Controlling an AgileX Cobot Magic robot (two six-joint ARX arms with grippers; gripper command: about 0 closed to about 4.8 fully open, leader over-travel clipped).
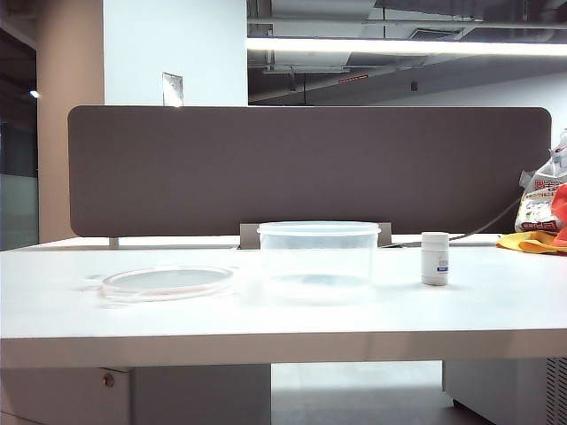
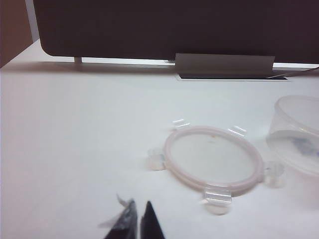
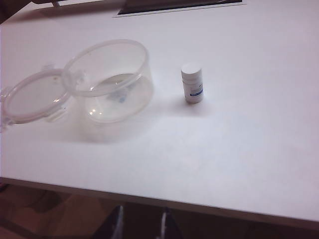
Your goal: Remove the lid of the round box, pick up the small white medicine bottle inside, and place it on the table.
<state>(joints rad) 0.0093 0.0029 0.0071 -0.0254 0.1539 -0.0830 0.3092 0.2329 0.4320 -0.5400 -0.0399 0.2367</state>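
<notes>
Nearest the exterior camera is the front edge of the table (image 1: 283, 341), and everything on top of it looks pretty much sorted. The lid (image 1: 166, 282) lies flat at the left of the frame, close beside the round box (image 1: 318, 259), which stands open and empty in the middle. The medicine bottle (image 1: 435, 258) stands upright on the bare table to the right of the box, near it but not touching.

So as far as anyone can judge, all three steps are done: lid off, bottle out, bottle set down. Nothing seems left except maybe parking the arms.

Neither arm shows in the exterior view. In the left wrist view, the left gripper (image 2: 138, 221) pokes in at the bottom centre, fingers pressed nearly together, holding nothing, with the lid just ahead of it. In the right wrist view, the right gripper (image 3: 141, 224) sits at the bottom edge, pulled back off the front of the table, fingers a narrow gap apart and empty.
</notes>
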